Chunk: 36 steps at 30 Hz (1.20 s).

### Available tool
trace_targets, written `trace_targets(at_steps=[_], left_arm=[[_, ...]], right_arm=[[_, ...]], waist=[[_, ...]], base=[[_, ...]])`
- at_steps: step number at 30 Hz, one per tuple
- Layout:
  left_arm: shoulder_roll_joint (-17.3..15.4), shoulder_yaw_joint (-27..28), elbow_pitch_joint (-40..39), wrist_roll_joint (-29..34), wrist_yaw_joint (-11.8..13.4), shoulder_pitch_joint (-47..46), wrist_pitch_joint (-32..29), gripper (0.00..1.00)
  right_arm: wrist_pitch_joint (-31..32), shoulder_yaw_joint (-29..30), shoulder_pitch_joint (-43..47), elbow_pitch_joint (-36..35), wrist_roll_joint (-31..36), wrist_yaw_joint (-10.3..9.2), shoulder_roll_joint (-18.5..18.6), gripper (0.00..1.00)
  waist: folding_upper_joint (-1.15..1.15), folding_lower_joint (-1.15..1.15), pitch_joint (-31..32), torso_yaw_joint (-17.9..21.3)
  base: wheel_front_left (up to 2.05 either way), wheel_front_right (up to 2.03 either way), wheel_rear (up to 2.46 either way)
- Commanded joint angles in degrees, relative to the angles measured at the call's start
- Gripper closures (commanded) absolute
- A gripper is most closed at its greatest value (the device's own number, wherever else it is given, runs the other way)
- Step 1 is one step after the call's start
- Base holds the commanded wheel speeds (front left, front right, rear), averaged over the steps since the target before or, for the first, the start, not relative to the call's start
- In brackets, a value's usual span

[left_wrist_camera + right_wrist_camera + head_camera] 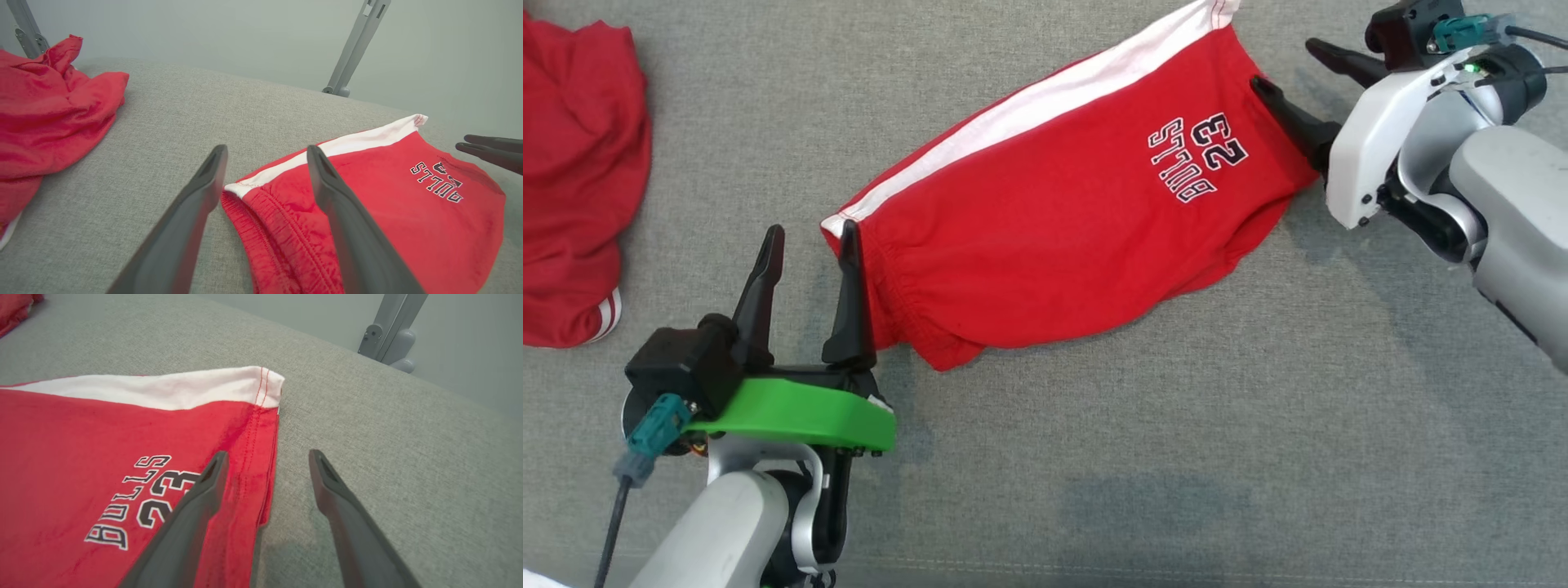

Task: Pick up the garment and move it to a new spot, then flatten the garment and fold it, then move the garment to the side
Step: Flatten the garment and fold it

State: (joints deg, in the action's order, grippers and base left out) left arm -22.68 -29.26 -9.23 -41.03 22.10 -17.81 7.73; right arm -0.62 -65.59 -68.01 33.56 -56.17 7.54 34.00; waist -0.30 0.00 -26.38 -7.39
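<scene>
The garment [1054, 220] is a pair of red shorts with a white side stripe and a "BULLS 23" print, lying folded on the grey table [1176, 457]. My left gripper [812, 233] is open at the waistband corner [239, 190], one finger over the cloth, one beside it. My right gripper [1288, 65] is open at the leg hem [261, 457], one finger above the red cloth, the other over bare table. Neither holds anything. The right gripper's fingertips [470, 147] show at the far right of the left wrist view.
A second red garment [572, 180] lies crumpled at the table's left edge, also in the left wrist view [49, 110]. Grey metal stand legs [351, 53] rise beyond the far edge of the table. Bare grey table stretches in front of the shorts.
</scene>
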Motion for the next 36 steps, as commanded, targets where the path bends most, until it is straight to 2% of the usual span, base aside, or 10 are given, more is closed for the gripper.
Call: trace_targets(at_steps=[1,8,13,14,15,16,27,32,36], left_arm=[[-0.1,-0.4,-0.1,1.8,0.5,-0.1,1.2,0.00],[0.8,-2.1,2.2,4.5,0.3,-0.6,3.9,0.00],[1.4,-2.1,3.6,4.6,0.0,-0.4,4.7,0.00],[1.4,-2.0,3.9,4.5,-0.1,-0.3,5.0,0.00],[1.4,-1.9,4.2,4.5,-0.2,-0.1,5.1,0.00],[1.5,-1.8,4.6,4.4,-0.2,0.1,5.2,0.00],[-0.1,-1.9,7.7,4.1,-0.8,3.9,5.9,0.00],[-1.5,-1.5,8.4,3.7,-0.7,7.6,6.4,0.00],[-1.2,-1.1,9.2,3.1,-1.1,10.3,6.8,0.00]], right_arm=[[1.6,1.0,1.4,2.5,-0.5,-0.10,-2.0,0.00],[7.4,3.0,3.9,11.5,0.0,-0.08,-8.5,0.00],[8.7,4.4,4.3,14.8,0.8,-0.05,-11.3,0.00],[8.8,4.9,4.4,15.5,1.0,-0.05,-11.7,0.54],[9.0,5.2,4.4,16.1,1.2,-0.05,-12.1,0.90],[9.3,5.3,4.6,16.4,1.6,-0.05,-12.3,1.00],[10.4,10.6,7.6,15.6,-0.9,-0.12,-12.6,1.00],[10.4,14.6,13.4,16.0,-3.5,-0.11,-11.9,1.00],[8.6,17.8,17.8,18.9,-4.9,-0.11,-11.9,1.00]], waist=[[0.30,0.00,-0.9,-0.9],[0.30,0.00,-1.2,-2.5],[0.30,0.00,-1.0,-2.8],[0.30,0.00,-0.8,-2.7],[0.30,0.00,-0.6,-2.6],[0.30,0.00,-0.4,-2.4],[0.30,0.00,5.7,3.3],[0.30,0.00,10.1,6.2],[0.30,0.00,12.4,7.4]], base=[[0.00,0.00,0.00],[0.00,0.00,0.00],[0.00,0.00,0.00],[0.00,0.00,0.00],[0.00,0.00,0.00],[0.00,0.00,0.00],[0.00,0.00,0.00],[0.00,0.00,0.00],[0.00,0.00,0.00]])
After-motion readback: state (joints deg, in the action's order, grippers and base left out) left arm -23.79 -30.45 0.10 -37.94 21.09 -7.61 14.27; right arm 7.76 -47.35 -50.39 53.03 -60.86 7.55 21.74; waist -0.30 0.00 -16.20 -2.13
